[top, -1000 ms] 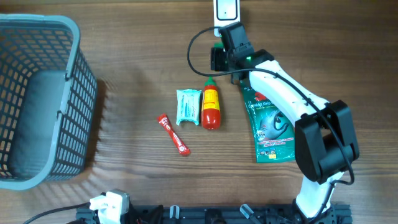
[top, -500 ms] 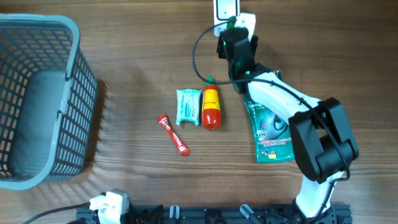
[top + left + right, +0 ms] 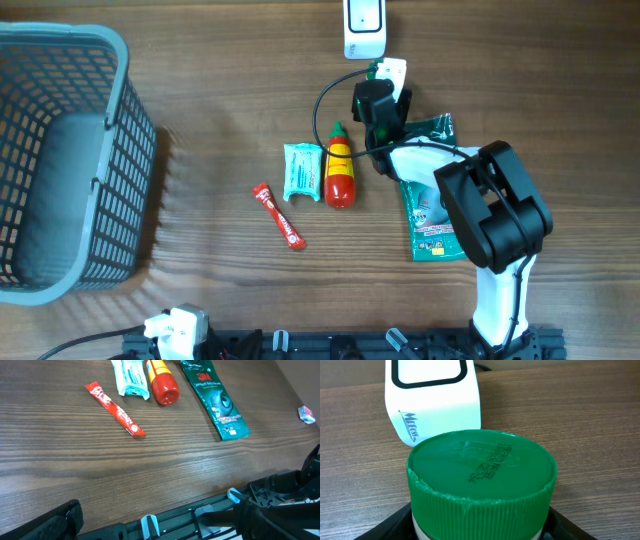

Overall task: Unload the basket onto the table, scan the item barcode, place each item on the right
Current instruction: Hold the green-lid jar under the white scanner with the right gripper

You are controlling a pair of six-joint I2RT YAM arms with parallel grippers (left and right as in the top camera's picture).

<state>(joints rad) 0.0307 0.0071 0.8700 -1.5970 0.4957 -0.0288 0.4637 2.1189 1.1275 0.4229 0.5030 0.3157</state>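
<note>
Right gripper: partly closed, clamped on the green-capped bottle; bottle is held up just in front of the white scanner
Left gripper: spread wide, nothing held; seen low at the near edge
Table: ketchup bottle, teal packet, red sachet, green pack are laid mid-table; basket is set far left

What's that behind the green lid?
A white scanner stands behind the lid, with wooden table around it. The lid hides part of the scanner's bottom edge.
</note>
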